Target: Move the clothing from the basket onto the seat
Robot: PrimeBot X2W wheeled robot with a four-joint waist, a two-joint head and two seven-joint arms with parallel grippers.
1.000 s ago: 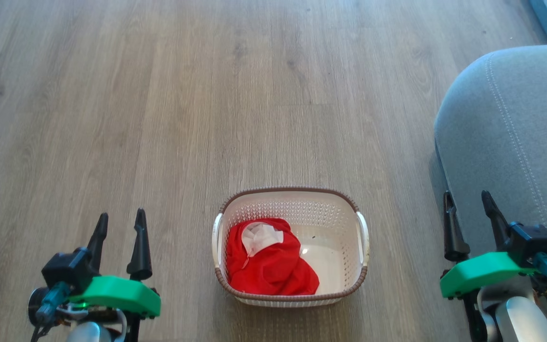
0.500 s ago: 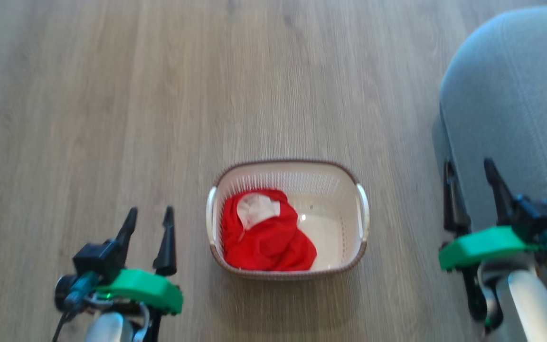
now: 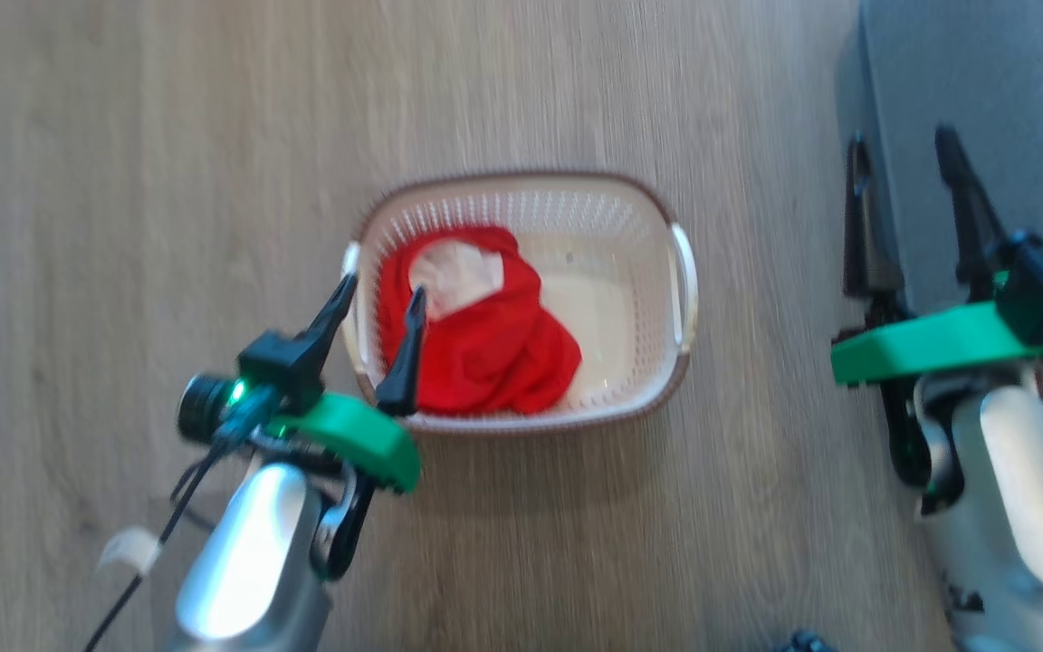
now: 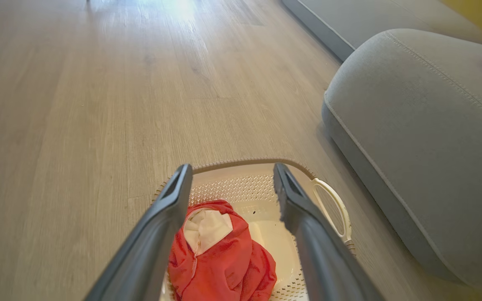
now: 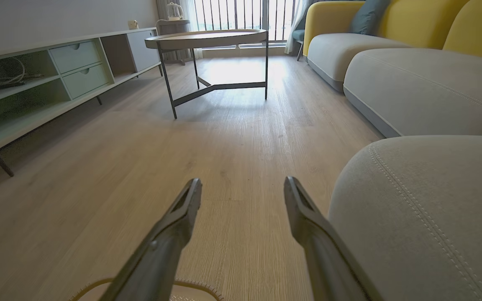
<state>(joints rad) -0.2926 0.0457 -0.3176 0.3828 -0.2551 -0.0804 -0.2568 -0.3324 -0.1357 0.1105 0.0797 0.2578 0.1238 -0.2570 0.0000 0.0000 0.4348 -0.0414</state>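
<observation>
Nearby, seat (image 5: 425, 217); farther, round table (image 5: 207, 37)

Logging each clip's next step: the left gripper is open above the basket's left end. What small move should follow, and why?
Probably lower the left gripper onto the clothing. Its jaws stand open and empty above the red heap, which lies bunched at that end of the basket.

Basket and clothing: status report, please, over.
Left gripper open over basket rim. Right gripper open beside seat. Clothing in basket, not gripped. Nothing blocking.
</observation>
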